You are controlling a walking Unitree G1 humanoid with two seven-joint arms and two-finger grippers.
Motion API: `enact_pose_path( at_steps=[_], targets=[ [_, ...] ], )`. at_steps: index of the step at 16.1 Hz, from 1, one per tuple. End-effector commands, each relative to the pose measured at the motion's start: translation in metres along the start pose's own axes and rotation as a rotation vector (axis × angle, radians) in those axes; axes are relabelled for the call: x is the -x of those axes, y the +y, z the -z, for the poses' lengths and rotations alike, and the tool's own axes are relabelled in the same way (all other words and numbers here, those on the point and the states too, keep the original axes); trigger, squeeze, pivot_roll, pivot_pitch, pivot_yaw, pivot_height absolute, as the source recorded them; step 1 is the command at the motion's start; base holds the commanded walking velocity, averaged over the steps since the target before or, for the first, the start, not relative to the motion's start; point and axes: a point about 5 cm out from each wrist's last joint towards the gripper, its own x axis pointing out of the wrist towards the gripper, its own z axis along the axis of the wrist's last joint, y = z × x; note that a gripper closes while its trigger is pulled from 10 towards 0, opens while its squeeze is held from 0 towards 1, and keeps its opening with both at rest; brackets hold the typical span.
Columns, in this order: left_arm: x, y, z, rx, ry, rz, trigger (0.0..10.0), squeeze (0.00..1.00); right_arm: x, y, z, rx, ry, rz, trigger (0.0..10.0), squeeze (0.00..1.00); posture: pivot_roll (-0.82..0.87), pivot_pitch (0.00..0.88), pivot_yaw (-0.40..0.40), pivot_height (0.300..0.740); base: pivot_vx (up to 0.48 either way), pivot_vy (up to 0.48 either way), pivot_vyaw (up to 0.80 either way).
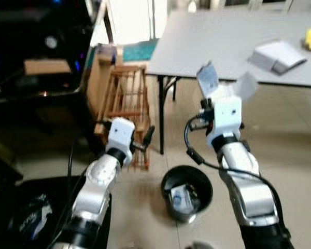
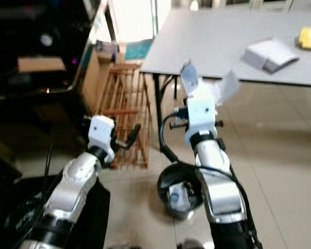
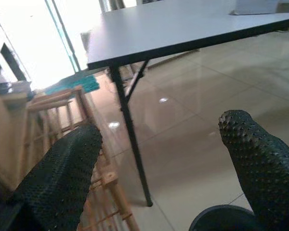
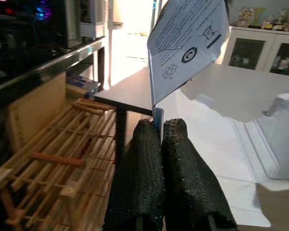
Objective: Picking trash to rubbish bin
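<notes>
Pinching a flattened white box [image 4: 192,43] tight, the right gripper [image 1: 213,101] holds it up high. The black bin [image 1: 187,193] sits low on the floor, just left of that arm. The left gripper [image 3: 159,168] gapes wide, holding nothing.

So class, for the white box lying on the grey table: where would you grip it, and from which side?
Grip the box by its near edge, coming from the table's front: it lies flat, and that edge faces the robot.
</notes>
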Motion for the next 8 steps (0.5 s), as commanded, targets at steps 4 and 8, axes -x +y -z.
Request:
enact_pose_path(
  at_steps=[4,8],
  targets=[
    [-0.001,-0.003,-0.003,0.0,-0.012,0.013,10.0,0.0,0.0,-0.003,0.001,0.006,0.009,0.011,10.0,0.0,-0.06,0.105,0.065,0.74,0.178,0.0,0.0],
    [0.0,-0.005,-0.002,0.005,-0.007,0.018,10.0,0.0,0.002,0.0,0.012,0.016,0.066,-0.008,10.0,0.0,-0.06,0.11,0.064,0.74,0.0,0.0,0.0]
  ],
)
